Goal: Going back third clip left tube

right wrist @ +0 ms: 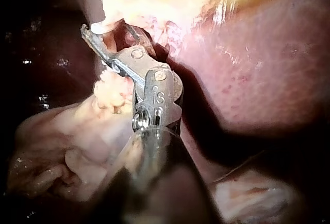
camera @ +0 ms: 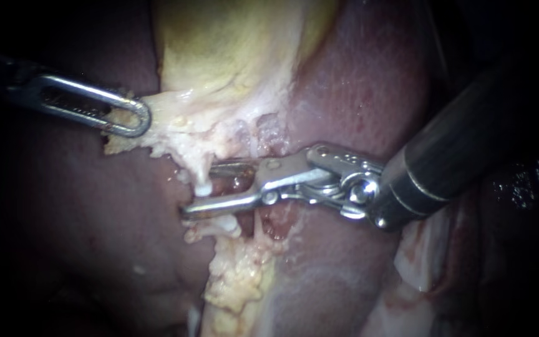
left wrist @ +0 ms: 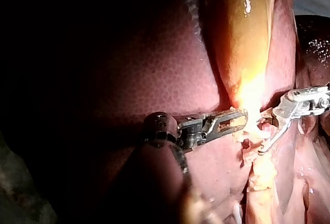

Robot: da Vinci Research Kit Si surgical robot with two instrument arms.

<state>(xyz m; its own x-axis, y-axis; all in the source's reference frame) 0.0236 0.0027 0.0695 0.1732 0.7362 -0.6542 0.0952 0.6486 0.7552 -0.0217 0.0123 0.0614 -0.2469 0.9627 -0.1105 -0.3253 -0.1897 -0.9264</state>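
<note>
My right instrument [camera: 207, 188] reaches in slanting down from the upper right, jaws apart astride the left tube [camera: 198, 168]. A small white piece [camera: 203, 186], perhaps a clip, sits on the tube by the lower jaw. At far left, my left instrument [camera: 133, 118] is clamped on pale tissue [camera: 176, 128] at the edge of the gallbladder [camera: 232, 56], with liver [camera: 76, 212] around.

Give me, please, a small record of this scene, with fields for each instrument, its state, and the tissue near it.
Left: slender silver metal left instrument, shut on lumpy pale yellow tissue
Right: hinged silver metal right instrument on a dark shaft, open, with a gap showing
Tube: thin whitish tube, at the right instrument's open tips
Gallbladder: smooth yellow-green gallbladder, joined to the lumpy tissue
Liver: dark red-brown liver, around the gallbladder
Clip: cannot tell
</note>
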